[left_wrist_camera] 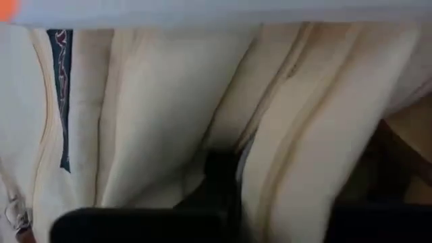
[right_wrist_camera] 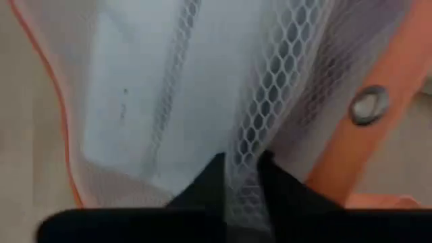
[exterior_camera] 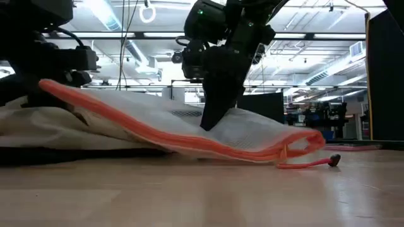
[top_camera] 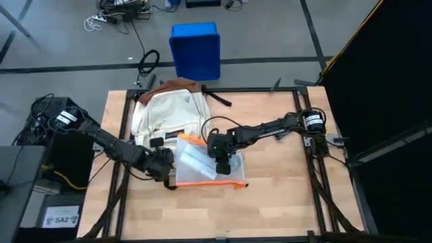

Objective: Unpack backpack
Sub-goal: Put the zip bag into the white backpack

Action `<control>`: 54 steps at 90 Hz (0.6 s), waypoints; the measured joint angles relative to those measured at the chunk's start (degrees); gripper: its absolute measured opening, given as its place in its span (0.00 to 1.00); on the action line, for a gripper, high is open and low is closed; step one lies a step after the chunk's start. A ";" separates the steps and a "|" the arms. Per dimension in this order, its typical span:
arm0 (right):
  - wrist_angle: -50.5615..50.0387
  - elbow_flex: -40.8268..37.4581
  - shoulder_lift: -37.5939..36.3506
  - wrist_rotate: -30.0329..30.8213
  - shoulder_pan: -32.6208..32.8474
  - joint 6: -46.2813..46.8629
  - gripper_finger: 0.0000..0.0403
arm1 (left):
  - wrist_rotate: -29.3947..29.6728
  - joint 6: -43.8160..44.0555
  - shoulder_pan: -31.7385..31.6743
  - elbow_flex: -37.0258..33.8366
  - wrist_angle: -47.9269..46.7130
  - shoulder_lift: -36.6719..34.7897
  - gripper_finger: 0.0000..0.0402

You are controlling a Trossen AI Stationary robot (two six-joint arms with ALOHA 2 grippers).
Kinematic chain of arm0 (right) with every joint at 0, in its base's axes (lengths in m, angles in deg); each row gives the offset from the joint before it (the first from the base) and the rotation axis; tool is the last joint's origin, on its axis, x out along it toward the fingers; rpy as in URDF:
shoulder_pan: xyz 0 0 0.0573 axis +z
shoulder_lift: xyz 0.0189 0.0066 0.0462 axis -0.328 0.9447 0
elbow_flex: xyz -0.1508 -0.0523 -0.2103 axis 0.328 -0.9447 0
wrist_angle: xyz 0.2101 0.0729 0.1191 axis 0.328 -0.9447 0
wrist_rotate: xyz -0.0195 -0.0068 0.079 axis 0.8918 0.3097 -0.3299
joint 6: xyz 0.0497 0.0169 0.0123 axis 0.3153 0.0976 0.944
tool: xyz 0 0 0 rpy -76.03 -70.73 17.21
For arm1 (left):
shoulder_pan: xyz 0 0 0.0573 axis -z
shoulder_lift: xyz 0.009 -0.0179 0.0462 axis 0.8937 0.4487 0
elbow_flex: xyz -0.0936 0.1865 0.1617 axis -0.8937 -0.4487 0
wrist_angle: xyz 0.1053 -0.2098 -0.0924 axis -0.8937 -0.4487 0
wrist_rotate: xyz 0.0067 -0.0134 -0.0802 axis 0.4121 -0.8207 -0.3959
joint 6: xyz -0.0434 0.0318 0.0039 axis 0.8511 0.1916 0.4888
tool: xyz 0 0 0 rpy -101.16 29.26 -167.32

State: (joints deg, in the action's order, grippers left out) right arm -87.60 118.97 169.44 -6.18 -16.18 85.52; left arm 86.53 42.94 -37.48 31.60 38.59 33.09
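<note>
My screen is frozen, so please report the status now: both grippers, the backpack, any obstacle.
Right gripper shut on mesh pouch, on the table. Left gripper at backpack edge, fingers unclear. Pouch partly overlaps backpack.

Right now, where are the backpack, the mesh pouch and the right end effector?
backpack [top_camera: 169, 108]: high view, cream front panel.
mesh pouch [top_camera: 196, 165]: high view, clear middle.
right end effector [right_wrist_camera: 243, 177]: right wrist view, fingers pinching the mesh.

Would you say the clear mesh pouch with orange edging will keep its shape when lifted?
Probably not: the clear mesh pouch with orange edging sags and drapes over the cream-white fabric backpack, so it looks floppy. The right gripper pinches only a fold of mesh, so the rest would likely hang down.
</note>
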 joint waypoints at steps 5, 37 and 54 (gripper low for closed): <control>-1.03 -0.17 -0.73 2.16 1.03 1.03 0.02 | 0.15 0.08 0.01 1.34 -0.97 0.00 0.01; -2.71 -0.63 -13.36 19.80 14.08 6.32 0.00 | 11.50 -1.78 -0.02 19.06 -14.45 0.00 0.00; -0.05 -0.61 -16.92 25.00 19.54 8.01 0.00 | 18.37 -5.75 -0.04 29.00 -18.14 0.00 0.00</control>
State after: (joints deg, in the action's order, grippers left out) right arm -87.65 118.36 152.53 18.81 3.37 93.53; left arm 104.90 37.20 -37.51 60.60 20.45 33.09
